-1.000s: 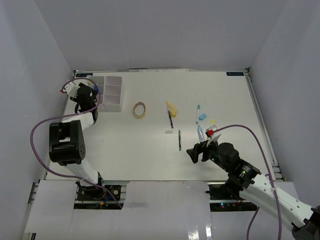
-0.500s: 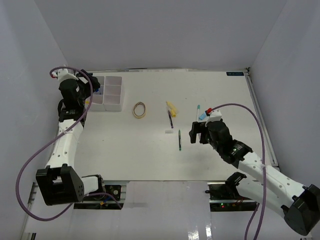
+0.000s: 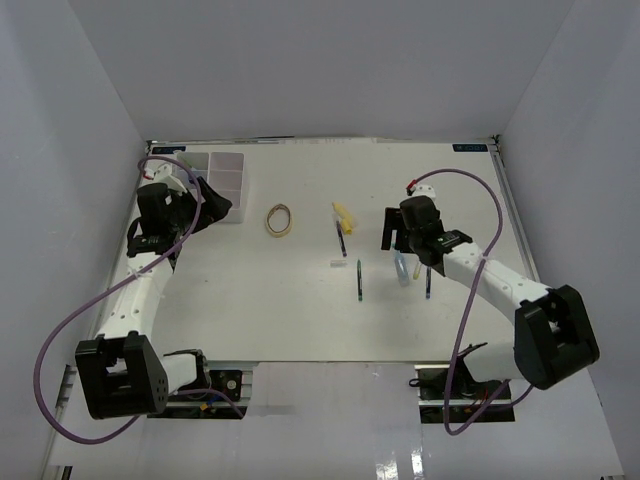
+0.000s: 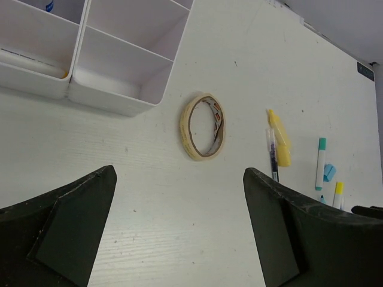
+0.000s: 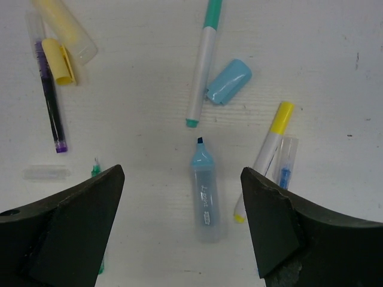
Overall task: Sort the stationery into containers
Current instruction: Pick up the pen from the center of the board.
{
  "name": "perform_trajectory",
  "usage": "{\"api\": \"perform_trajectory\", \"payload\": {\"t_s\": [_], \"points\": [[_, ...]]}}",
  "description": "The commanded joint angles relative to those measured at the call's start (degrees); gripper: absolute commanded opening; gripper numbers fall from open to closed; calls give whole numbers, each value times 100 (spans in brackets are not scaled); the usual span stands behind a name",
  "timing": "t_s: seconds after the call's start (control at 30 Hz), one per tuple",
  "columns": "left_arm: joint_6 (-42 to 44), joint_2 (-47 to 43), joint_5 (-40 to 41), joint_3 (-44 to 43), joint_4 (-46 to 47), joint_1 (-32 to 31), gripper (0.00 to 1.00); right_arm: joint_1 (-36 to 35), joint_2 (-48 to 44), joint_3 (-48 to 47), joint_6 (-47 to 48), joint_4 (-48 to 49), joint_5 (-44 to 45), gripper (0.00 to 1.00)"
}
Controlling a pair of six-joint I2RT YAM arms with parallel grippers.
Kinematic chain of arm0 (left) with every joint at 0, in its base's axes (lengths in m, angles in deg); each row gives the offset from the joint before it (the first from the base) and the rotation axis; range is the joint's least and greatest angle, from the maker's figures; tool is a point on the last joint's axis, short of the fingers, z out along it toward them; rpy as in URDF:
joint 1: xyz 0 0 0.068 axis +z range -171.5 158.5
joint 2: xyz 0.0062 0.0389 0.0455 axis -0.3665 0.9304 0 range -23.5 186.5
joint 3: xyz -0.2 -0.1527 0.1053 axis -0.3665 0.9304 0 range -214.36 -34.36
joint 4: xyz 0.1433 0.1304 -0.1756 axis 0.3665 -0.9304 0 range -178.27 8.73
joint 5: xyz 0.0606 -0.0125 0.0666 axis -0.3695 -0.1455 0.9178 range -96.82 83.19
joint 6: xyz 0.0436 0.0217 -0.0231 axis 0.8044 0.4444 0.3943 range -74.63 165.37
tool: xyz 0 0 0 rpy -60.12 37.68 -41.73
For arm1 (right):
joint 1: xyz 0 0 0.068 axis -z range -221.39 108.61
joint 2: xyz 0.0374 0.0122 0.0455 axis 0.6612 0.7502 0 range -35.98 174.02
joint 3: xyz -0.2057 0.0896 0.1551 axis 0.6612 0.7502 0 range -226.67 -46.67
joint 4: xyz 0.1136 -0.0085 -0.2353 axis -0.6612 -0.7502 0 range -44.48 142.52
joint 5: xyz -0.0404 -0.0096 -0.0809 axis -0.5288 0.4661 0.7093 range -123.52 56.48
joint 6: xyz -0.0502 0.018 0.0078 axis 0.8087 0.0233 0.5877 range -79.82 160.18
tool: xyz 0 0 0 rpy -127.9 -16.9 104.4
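Currently the right gripper (image 5: 181, 174) hangs over the pen cluster right of the table's centre. Its jaws are spread wide, with nothing in them.

Directly beneath lies the light blue highlighter (image 5: 204, 197), uncapped. Its cap (image 5: 228, 81) rests apart, touching the teal-tipped pen (image 5: 200, 78).

Probable step: lift the teal-tipped pen.
- The jaws already straddle the barrel crosswise, so descend forward and close at mid-barrel.
- Keep the finger on that side off the light blue cap, which lies just beside.

The left gripper (image 4: 178, 179) is equally wide and empty, near the white tray (image 4: 128, 101) at the far left corner of the table. The tan tape ring (image 4: 203, 127) lies just beside the tray, toward the centre. One tray compartment shows a pale pen-like item, but I cannot tell more.

Surface: the table (image 3: 300, 320) is white, matte and flat with a faint grain. Thin pens lie flush on it, so the fingertips must likely reach right down to it.

Room: plain pale panels close the left, far and right sides, and purple cables loop from both arms.
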Motion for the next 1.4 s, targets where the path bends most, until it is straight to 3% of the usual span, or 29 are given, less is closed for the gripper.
{"api": "perform_trajectory", "payload": {"t_s": [0.0,0.27,0.47,1.1,1.3,1.37], "points": [[-25,-159,-47,-54,-48,4,98,56,580,-429,-199,179,-54,84],[-192,-177,43,-18,-57,100,98,65,1453,-728,-568,373,-108,76],[-298,-88,-169,-10,-49,127,98,65,1918,-834,-559,566,77,64],[-342,-53,-326,-1,-48,153,98,241,2930,-1406,-419,610,279,59],[-359,-36,-371,8,-40,153,98,232,3106,-1493,-445,610,279,42],[-368,-27,-388,8,-40,153,98,241,3106,-1493,-454,610,270,31]]}}
